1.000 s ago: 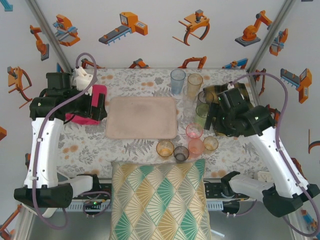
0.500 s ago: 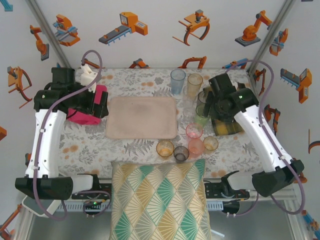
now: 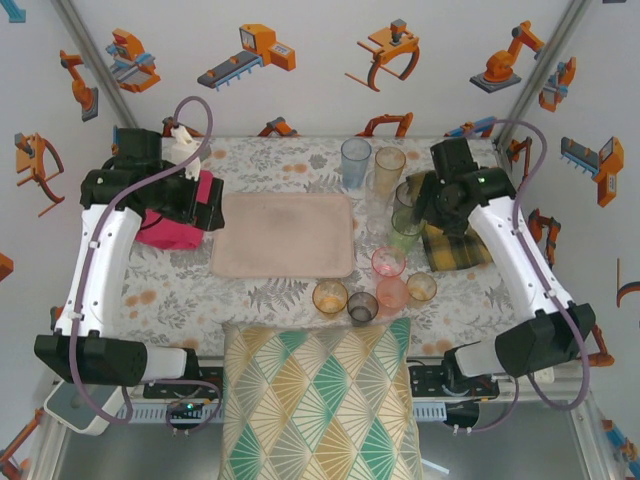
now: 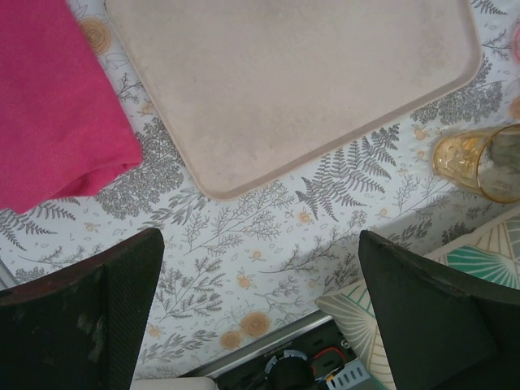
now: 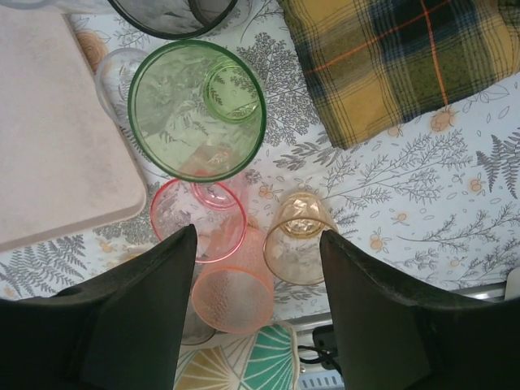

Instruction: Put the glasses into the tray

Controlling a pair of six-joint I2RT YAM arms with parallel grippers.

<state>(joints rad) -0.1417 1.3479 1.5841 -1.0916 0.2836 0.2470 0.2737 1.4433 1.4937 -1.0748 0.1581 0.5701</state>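
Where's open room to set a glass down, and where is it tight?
The tray is completely bare. Bare tablecloth also lies between the tray's near edge and the pillow. Tight: the glasses crowd the gap between tray and plaid cloth.

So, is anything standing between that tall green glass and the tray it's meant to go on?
Yes. A clear glass stands close beside the green glass, on the side facing the tray, so a straight slide would hit it. Lifted over that glass, the way looks free.
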